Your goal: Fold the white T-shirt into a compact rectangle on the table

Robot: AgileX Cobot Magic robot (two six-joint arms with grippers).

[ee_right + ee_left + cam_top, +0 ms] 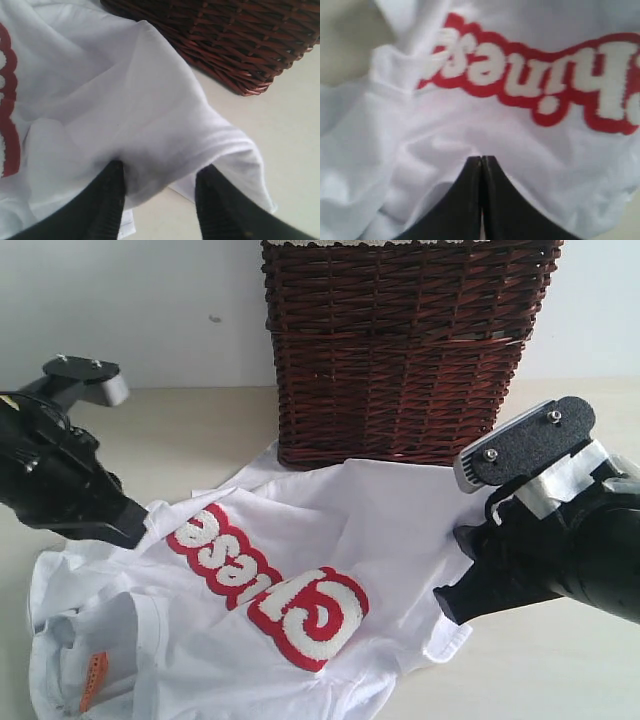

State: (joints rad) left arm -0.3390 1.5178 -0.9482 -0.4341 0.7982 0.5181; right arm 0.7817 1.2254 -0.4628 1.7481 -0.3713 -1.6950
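Exterior view of one pale cream counter (560, 670) with two black robot arms, one white T-shirt and one wicker basket. At the left edge of the frame, one arm slants down towards the middle, and its left pincer (128, 525) meets the left edge of the shirt. In its wrist view the two black fingers (465, 200) are pressed flat together with bunched white cloth all round the tips; whether any cloth is pinched between them cannot be made out. The white T-shirt (390, 530) lies rumpled on the counter across the lower middle of the frame, from the lower left corner to well right of centre. It carries one band of fuzzy white lettering outlined in thick red (265, 585), running diagonally from the left pincer down towards the bottom centre. One small orange neck tag (93, 678) shows in the lower left corner, at the collar. Behind the shirt, in the upper middle of the frame, stands one dark brown wicker basket (400, 350); the shirt's far edge reaches its base. At the right edge of the frame, the second arm reaches in, and its right pincer (450, 602) sits at the shirt's right edge. In its wrist view the two fingers (112, 200) stand clearly apart, open, with a fold of the white shirt lying between them and the basket close behind.
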